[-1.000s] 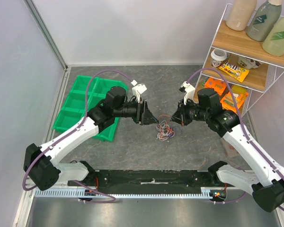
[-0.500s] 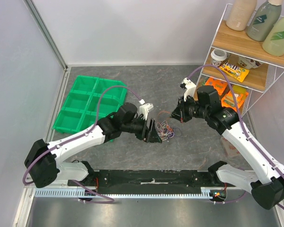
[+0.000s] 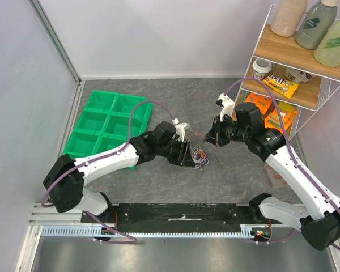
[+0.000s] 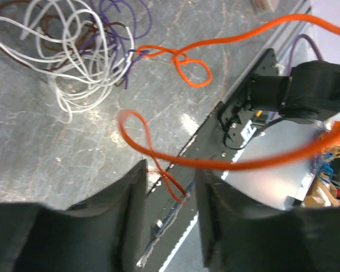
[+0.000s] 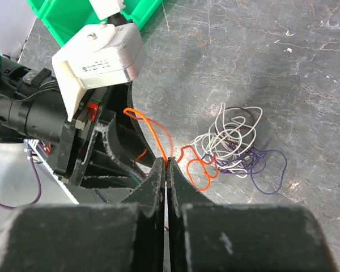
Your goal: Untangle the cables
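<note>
- Top view: both arms lean in over the middle of the grey table (image 3: pixel 158 96). The cables (image 3: pixel 202 157) sit there as one small knot between the left end effector (image 3: pixel 188 154) and the right end effector (image 3: pixel 211 137). The left one is right at the knot's edge and the right one is just beyond it. The strands are too thin from up here to say who has what. The green tray (image 3: pixel 102 122) sits off to the left and isn't involved.
- Left wrist view: the left end effector (image 4: pixel 171 170) is released, with its jaws standing apart. The orange cable (image 4: pixel 243 165) trails out of the white, purple and dark cables (image 4: pixel 73 56) lying on the table. One loop of it drops into the gap between the fingers (image 4: pixel 127 226) without being pinched. My read is that it's lined up to take a second hold on that strand.
- Right wrist view: the right end effector (image 5: pixel 167 164) is clenched, with its fingers pressed flat together. They're grasping the orange cable (image 5: pixel 158 134), which is nipped right at the tips. The rest of the cables (image 5: pixel 229 141) lie on the table just past them, to the right. The left end effector sits close on the left.
- Pinning one strand like this makes sense to me. It holds the orange cable off the pile, so the other arm can work it free without dragging the whole knot along.
</note>
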You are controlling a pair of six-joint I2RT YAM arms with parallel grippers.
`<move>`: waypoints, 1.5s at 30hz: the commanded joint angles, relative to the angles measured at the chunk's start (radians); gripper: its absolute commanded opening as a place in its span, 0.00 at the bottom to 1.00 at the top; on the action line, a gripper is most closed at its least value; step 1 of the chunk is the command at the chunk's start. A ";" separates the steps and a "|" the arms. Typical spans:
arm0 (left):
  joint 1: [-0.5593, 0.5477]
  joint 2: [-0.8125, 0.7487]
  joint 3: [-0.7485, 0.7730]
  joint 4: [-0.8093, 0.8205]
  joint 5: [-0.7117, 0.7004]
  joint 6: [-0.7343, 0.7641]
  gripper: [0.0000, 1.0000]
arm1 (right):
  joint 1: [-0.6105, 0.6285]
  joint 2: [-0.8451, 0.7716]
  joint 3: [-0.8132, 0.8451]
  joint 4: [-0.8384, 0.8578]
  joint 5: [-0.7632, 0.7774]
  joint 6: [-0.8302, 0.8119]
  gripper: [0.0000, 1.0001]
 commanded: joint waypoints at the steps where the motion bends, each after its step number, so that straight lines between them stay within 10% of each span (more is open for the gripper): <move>1: -0.007 0.006 0.053 -0.062 -0.108 -0.006 0.35 | 0.002 -0.013 0.032 0.012 -0.003 0.010 0.00; 6: -0.005 -0.012 0.090 -0.142 -0.213 0.034 0.02 | 0.002 -0.013 0.025 0.014 -0.011 0.007 0.00; 15: -0.004 -0.230 0.002 -0.115 -0.322 0.085 0.02 | 0.002 0.061 0.006 -0.008 -0.040 -0.005 0.01; 20: -0.004 -0.322 0.013 -0.220 -0.435 0.092 0.02 | 0.004 0.159 -0.020 -0.060 -0.077 -0.033 0.46; 25: -0.004 -0.428 0.109 -0.245 -0.564 0.125 0.02 | 0.004 0.214 -0.092 -0.048 -0.059 -0.007 0.67; 45: -0.004 -0.426 0.531 -0.239 -0.642 0.258 0.02 | 0.004 0.139 -0.227 0.091 -0.027 0.079 0.72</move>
